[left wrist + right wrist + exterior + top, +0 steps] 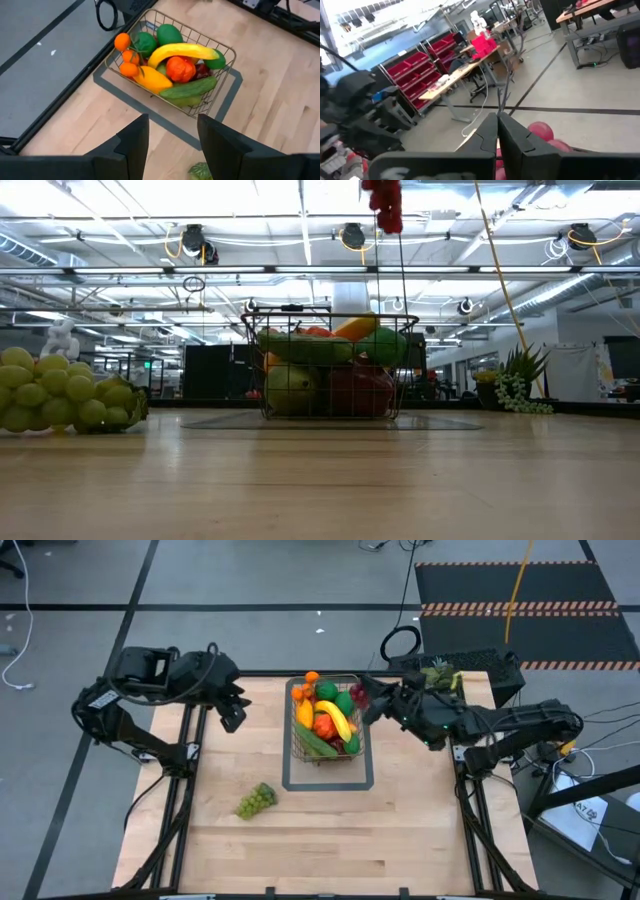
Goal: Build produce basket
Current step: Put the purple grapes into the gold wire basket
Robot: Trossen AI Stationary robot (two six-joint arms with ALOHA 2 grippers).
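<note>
The grey wire basket (325, 755) stands on a grey rectangular outline at the table's middle. It holds a banana (335, 720), small oranges (311, 678), a cucumber (318, 743) and other produce, which also shows in the left wrist view (180, 67). A bunch of green grapes (256, 800) lies on the table nearer the front edge (60, 395). My right gripper (366, 700) is shut on a bunch of red grapes (358, 694) at the basket's right rim, high above it in the low view (385, 202). My left gripper (232, 712) hovers open left of the basket (172, 145). My right gripper is shut on the red grapes, coming from the table's right side. The shut fingers (490, 131) hide the place of contact. Red berries (541, 132) show just beyond the fingertips, and the bunch hangs lifted clear above the basket (385, 210).
A small plant (440, 675) stands on a dark box at the table's far right corner (520, 385). Bare wood lies in front of the basket and around the green grapes. Black frame rails run along the table's left and right edges.
</note>
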